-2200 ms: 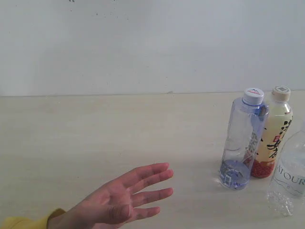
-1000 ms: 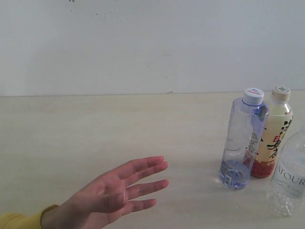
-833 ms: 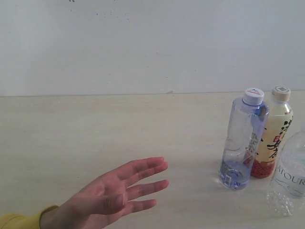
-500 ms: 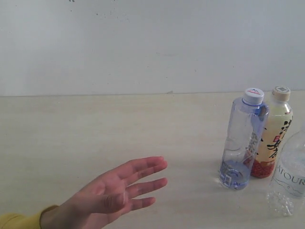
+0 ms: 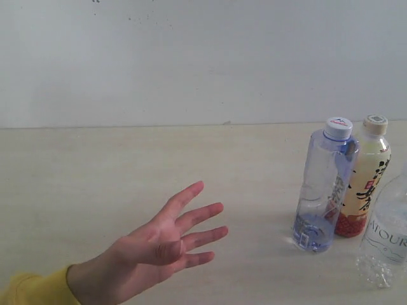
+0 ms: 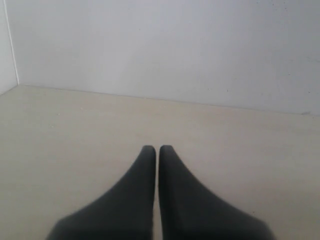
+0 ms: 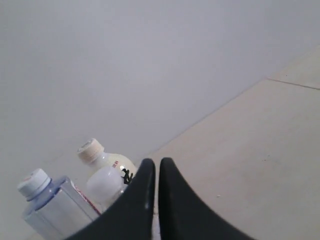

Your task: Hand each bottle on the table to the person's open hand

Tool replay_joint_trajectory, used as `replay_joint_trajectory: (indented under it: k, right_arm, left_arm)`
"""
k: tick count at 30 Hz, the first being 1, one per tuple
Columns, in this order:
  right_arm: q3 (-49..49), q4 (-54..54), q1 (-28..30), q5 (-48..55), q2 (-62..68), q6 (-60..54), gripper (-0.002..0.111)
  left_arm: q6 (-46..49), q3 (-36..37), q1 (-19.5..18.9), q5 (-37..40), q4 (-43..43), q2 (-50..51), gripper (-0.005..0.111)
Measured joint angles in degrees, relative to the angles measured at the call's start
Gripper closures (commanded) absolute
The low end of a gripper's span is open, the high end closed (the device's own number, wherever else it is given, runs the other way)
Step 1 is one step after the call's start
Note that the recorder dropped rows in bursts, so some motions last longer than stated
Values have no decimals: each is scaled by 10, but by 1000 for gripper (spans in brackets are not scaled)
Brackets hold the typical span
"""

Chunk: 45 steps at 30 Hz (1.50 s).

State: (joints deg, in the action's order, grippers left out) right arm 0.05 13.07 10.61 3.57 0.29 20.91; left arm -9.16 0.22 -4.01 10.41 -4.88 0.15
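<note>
Reads as the opening step: nothing lifted, blue-tinted bottle [image 5: 321, 190] upright on bench [image 5: 95, 171], yellow bottle [image 5: 367, 181] close behind it, clear labelled bottle [image 5: 385, 244] just beside it toward the camera, open hand [image 5: 159, 244] spread and waiting well apart from it. Finds left fingers [image 6: 146, 157] and right fingers [image 7: 146, 172] each pressed narrow, holding nothing. Calls next, probably, for spreading the right fingers, closing round the clear labelled bottle's body and carrying it to the palm without knocking its neighbours.
</note>
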Motion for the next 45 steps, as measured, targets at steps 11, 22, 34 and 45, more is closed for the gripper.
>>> replay_joint_trajectory:
  k: [11,22,34,45]
  right_arm:
    - [-73,71,-13,66,9,-144,30]
    - [-221,324,-38,135,321,-585,19]
    - [-267,484,-38,118,497,-785,18]
    - [-285,638,-38,130,576,-973,18]
  left_arm:
    - [0,0,0,0,0,0,103]
    - [0,0,0,0,0,0,103]
    - [0,0,0,0,0,0,103]
    - [0,0,0,0,0,0,103]
